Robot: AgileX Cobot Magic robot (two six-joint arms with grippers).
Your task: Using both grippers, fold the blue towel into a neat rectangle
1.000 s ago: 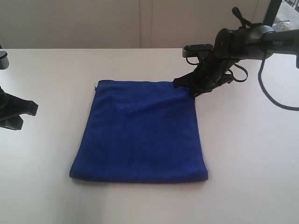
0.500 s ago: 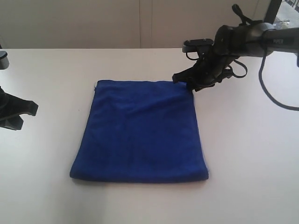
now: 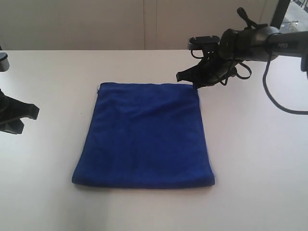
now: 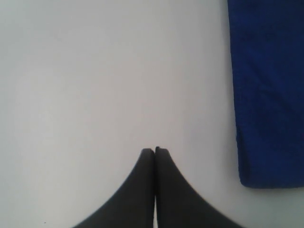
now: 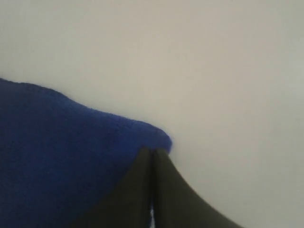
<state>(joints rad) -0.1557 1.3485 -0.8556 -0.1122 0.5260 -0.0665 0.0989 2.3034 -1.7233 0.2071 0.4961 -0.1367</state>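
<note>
The blue towel [image 3: 147, 134] lies folded flat, roughly square, in the middle of the white table [image 3: 255, 159]. My right gripper [image 3: 186, 79] hovers just above the towel's far right corner, shut with nothing between its fingers. In the right wrist view its closed tips [image 5: 153, 151] sit over that corner of the towel [image 5: 57, 156]. My left gripper [image 3: 30, 112] rests at the table's left edge, well away from the cloth, also shut and empty. Its wrist view shows the closed tips [image 4: 155, 149] over bare table, with one edge and corner of the towel [image 4: 268, 95] off to the side.
A pale wall [image 3: 96, 24] runs behind the table's far edge. Black cables [image 3: 274, 91] loop down from the right arm over the table's right side. Bare table surrounds the towel on every side.
My right gripper has lifted off the towel's far right corner, moved slightly up and back, and closed empty. The towel and the left arm have stayed still.
</note>
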